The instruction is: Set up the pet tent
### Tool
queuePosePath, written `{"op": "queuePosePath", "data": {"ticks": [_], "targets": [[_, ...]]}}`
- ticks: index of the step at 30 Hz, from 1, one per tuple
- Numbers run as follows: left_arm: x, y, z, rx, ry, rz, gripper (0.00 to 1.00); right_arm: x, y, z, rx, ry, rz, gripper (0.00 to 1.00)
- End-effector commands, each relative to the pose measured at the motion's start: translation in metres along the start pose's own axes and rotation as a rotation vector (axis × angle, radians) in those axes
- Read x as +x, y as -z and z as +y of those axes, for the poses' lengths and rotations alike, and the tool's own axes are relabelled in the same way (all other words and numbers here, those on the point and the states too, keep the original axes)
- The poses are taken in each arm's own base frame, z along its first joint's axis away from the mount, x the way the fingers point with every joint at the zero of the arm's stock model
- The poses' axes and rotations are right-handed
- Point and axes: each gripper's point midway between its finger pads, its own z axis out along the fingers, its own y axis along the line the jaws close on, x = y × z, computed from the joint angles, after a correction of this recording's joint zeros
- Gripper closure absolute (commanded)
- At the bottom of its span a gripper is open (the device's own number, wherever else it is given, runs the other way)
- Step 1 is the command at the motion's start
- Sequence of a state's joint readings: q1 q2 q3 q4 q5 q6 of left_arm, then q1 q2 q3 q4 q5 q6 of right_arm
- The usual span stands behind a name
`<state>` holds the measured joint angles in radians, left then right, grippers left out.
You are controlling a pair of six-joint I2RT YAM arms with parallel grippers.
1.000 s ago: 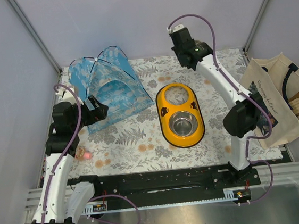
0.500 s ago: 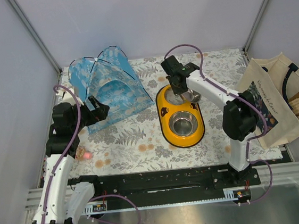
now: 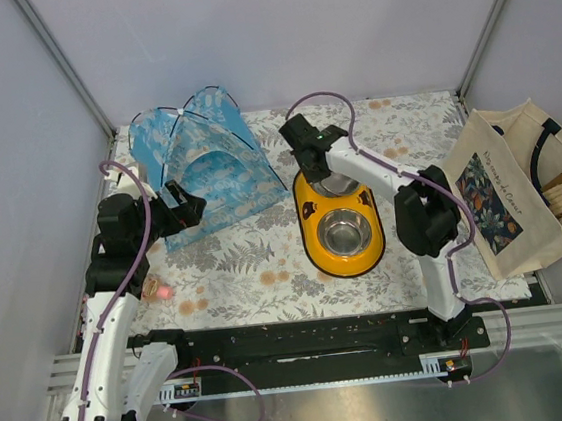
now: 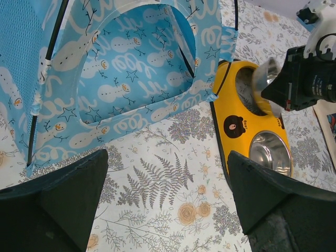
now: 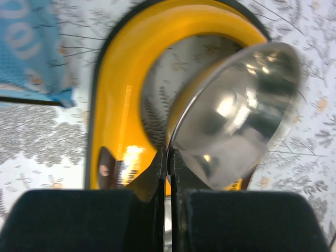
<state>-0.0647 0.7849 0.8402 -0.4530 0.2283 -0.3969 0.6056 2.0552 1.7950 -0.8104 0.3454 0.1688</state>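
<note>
The pet tent [image 3: 201, 164] is up on its black poles at about ten o'clock on the floral mat [image 3: 237, 265], with its arched doorway facing the mat's front edge. The left gripper [image 4: 167, 157] hovers at the tent's seven o'clock corner, jaws spread wide and empty.

The action is on the right. The right gripper [image 5: 167, 153] is pinched tight on the rim of a steel bowl [image 5: 236, 110]. It holds the bowl steeply tilted over the yellow feeder [image 3: 305, 203], right at the vacant well on the twelve o'clock end. A second bowl [image 3: 346, 232] sits in the six o'clock well.

To do this well, level the bowl first, because at this tilt one edge would catch the yellow lip. Centre it over the hole and lower until the rim rests all round, then let go. The wrist view is blurred, so whether the bowl touches the feeder yet is hard to call. The tent's near corner lies just beside the feeder at nine o'clock, so the elbow should stay clear of it.
</note>
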Motion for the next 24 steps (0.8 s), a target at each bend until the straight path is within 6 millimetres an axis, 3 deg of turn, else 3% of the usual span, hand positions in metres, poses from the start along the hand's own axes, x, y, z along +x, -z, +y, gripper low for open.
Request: {"op": "queuePosePath", "data": {"ticks": [1, 5, 14, 16, 20, 21, 24], "targets": [[-0.017, 0.001, -0.009, 0.036, -0.022, -0.058, 0.01, 0.004, 0.005, 0.039, -0.072, 0.036, 0.016, 1.00], [-0.013, 0.000, -0.007, 0.033, -0.023, -0.048, 0.01, 0.014, -0.005, 0.037, -0.035, 0.045, 0.048, 1.00], [-0.009, -0.002, -0.006, 0.030, -0.018, -0.040, 0.01, 0.011, -0.018, 0.014, 0.120, 0.083, 0.055, 0.98], [-0.009, -0.002, -0.006, 0.030, -0.018, -0.040, 0.01, 0.012, -0.018, 0.014, 0.131, 0.084, 0.065, 0.73], [-0.011, 0.000, -0.006, 0.024, -0.018, -0.045, 0.01, 0.005, -0.007, 0.013, 0.121, 0.060, 0.051, 0.38], [-0.012, 0.001, -0.005, 0.019, -0.018, -0.046, 0.01, 0.000, -0.001, 0.012, 0.114, 0.051, 0.036, 0.23], [-0.017, 0.006, -0.004, -0.006, -0.015, -0.047, 0.01, -0.014, 0.025, 0.009, 0.080, 0.020, -0.016, 0.13]]}}
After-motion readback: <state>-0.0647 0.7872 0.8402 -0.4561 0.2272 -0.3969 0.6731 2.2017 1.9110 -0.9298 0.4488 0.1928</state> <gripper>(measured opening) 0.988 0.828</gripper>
